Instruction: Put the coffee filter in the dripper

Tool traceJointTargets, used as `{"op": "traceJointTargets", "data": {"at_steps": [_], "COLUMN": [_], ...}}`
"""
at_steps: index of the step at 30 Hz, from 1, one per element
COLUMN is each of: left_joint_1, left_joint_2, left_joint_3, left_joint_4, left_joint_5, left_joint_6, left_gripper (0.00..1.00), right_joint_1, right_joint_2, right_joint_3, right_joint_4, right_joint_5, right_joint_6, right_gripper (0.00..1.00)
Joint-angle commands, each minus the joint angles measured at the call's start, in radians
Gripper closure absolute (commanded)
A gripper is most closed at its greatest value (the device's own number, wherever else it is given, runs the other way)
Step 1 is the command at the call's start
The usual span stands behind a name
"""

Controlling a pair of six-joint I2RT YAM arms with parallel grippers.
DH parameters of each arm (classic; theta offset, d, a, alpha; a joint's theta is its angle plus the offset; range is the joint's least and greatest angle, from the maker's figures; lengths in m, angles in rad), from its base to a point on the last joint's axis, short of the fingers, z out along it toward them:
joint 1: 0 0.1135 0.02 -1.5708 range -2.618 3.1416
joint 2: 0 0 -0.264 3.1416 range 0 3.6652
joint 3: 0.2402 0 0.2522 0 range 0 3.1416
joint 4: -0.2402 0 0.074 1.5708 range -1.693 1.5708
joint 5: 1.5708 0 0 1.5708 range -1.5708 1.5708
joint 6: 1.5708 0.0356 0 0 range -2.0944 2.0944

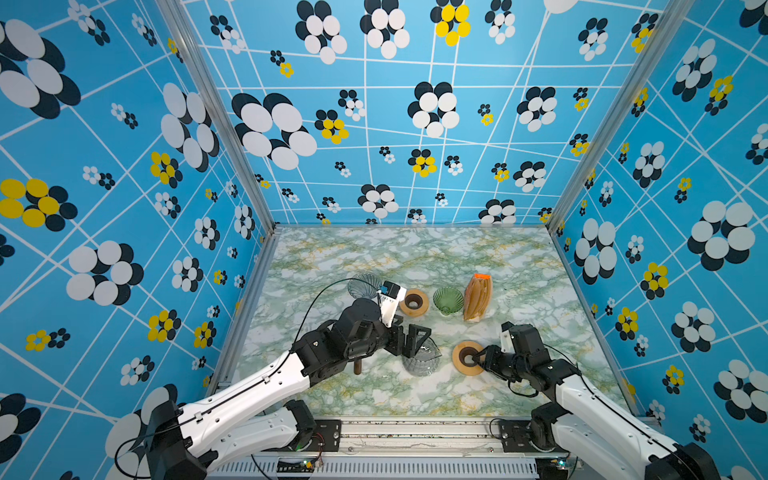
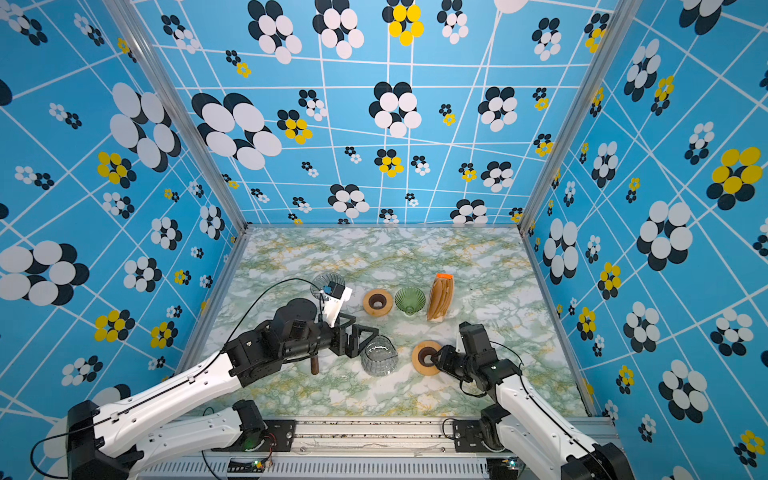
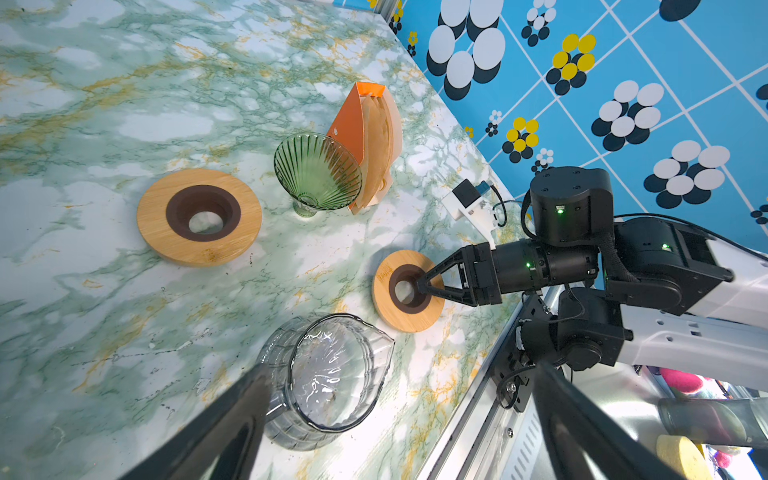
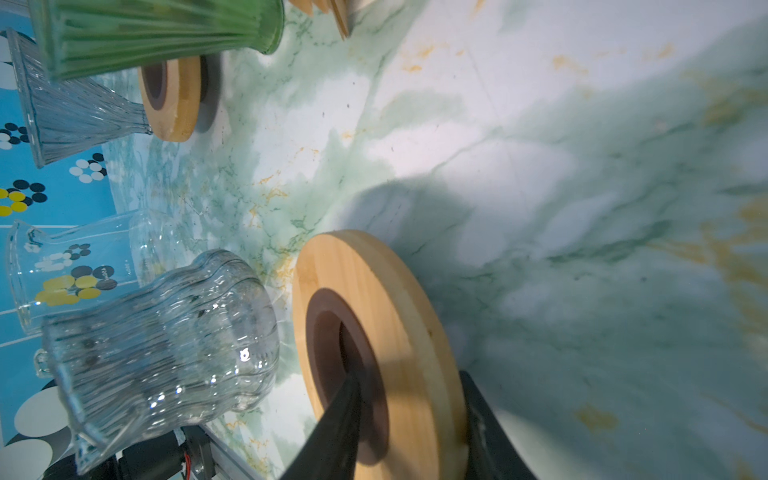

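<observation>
Brown paper coffee filters (image 1: 478,297) (image 3: 378,141) stand in an orange holder at mid-table. Beside them is a green glass dripper (image 1: 448,300) (image 3: 318,170), upright and empty. A clear glass dripper (image 1: 363,284) (image 4: 70,112) stands further left. My right gripper (image 1: 478,358) (image 4: 409,376) is closing on a wooden ring (image 1: 468,357) (image 4: 374,299) nearer the front: one finger in its brown centre hole, the other at its outer edge. My left gripper (image 1: 409,351) (image 3: 399,370) hangs open over a ribbed glass carafe (image 1: 420,361) (image 3: 328,382), holding nothing.
A second wooden ring (image 1: 413,302) (image 3: 199,216) lies left of the green dripper. Another clear jug (image 4: 62,266) sits left of the carafe, mostly under my left arm, where a brown handle (image 1: 357,368) shows. Patterned walls close three sides; a metal rail (image 1: 415,432) runs along the front.
</observation>
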State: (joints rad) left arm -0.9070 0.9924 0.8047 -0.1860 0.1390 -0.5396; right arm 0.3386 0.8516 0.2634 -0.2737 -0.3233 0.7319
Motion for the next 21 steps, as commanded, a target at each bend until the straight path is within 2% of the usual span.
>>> {"op": "traceJointTargets", "data": {"at_steps": [1,13,21], "left_joint_1": [0.005,0.005,0.005], "left_joint_2": [0.012,0.023,-0.002], "left_joint_3": [0.005,0.01,-0.004], "left_joint_4": [0.017,0.026,0.026], "left_joint_5": [-0.001,0.004,-0.007], "left_joint_6": [-0.001,0.002,-0.002], "left_gripper": [0.01,0.01,0.01], "right_joint_1": [-0.004,-0.004,0.0], "right_joint_2": [0.005,-0.007,-0.007], "right_joint_3": [0.043,0.113,0.175], "right_joint_4": [-0.02,-0.076,-0.151], "right_joint_5": [0.022,0.061,0.103], "right_joint_6": [-0.036,-0.073,-0.114], "right_gripper": [0.63,0.79,0.83]}}
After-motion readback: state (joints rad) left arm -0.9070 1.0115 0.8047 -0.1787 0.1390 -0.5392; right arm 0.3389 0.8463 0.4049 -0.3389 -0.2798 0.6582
